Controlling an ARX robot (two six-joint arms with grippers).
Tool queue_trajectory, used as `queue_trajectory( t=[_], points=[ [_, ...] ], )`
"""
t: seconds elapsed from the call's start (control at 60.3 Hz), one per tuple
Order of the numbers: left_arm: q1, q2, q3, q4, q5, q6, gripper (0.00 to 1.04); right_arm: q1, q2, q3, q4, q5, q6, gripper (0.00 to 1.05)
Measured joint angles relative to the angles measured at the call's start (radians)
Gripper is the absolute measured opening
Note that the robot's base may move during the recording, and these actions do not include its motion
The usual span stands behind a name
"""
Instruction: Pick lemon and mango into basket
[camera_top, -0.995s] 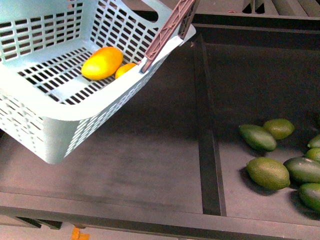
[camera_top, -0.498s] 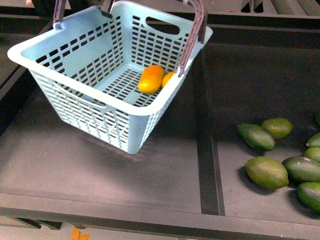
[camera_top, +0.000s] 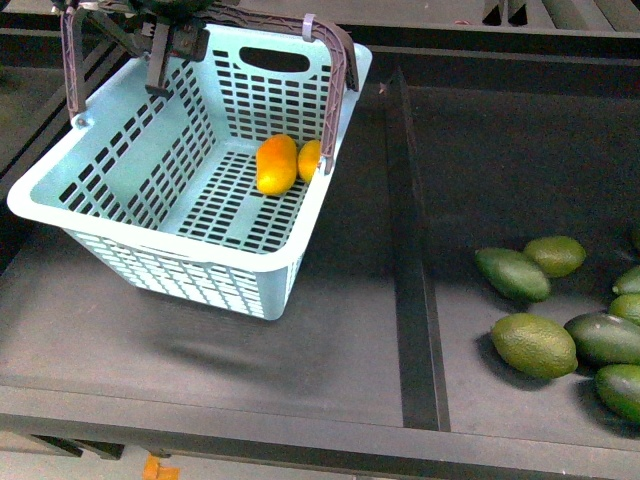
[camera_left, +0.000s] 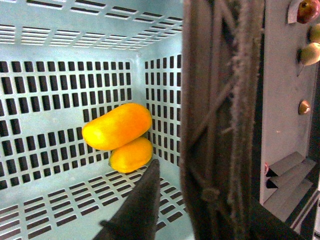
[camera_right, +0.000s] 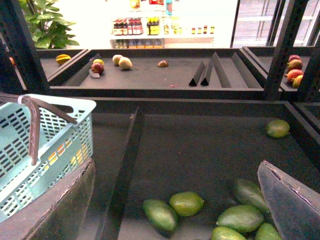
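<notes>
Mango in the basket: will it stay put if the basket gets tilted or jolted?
Probably not. The mango is smooth and rounded, lying loose on the slotted floor of the basket, so it would likely roll or slide. The lemon and the end wall beside it should limit travel that way. The walls look tall enough to keep it in.

One basket (camera_top: 150, 250) is in view, holding one mango (camera_top: 276, 164) and one lemon (camera_top: 309, 159). On the bench (camera_top: 300, 340) to the right lie eight dark green fruits (camera_top: 535, 345) in the front view, several cut by the frame's edge.
</notes>
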Motion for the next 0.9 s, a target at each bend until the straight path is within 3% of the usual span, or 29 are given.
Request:
queue_trajectory(
  t=[0.149,0.282,0.448,0.63,0.697,0.746,0.763,0.796,0.846,0.896],
  points=[
    [0.006,-0.066,-0.083,0.0,-0.027,0.0,0.64,0.0,0.0,0.0,0.0,0.0,0.0,0.96],
    [0.022,-0.244,-0.19,-0.058,-0.13,0.001,0.99,0.0,0.0,0.0,0.0,0.0,0.0,0.96],
    [0.018,-0.432,-0.304,-0.168,-0.223,0.014,0.98,0.0,0.0,0.0,0.0,0.0,0.0,0.96],
    [-0.013,-0.527,-0.387,-0.174,-0.228,0.018,0.98,0.0,0.0,0.0,0.0,0.0,0.0,0.96],
    [0.005,-0.574,-0.537,0.148,-0.084,0.264,0.88,0.0,0.0,0.0,0.0,0.0,0.0,0.96],
    [0.031,-0.643,-0.805,0.653,0.029,0.725,0.72,0.0,0.0,0.0,0.0,0.003,0.0,0.96],
    [0.037,-0.657,-0.857,0.758,0.037,0.824,0.69,0.0,0.0,0.0,0.0,0.003,0.0,0.96],
    [0.047,-0.681,-0.924,0.882,0.051,0.966,0.63,0.0,0.0,0.0,0.0,0.003,0.0,0.96],
    [0.082,-0.768,-1.072,1.108,0.07,1.292,0.47,0.0,0.0,0.0,0.0,0.003,0.0,0.96],
    [0.105,-0.833,-1.155,1.167,0.084,1.416,0.35,0.0,0.0,0.0,0.0,0.003,0.0,0.96]
  ],
)
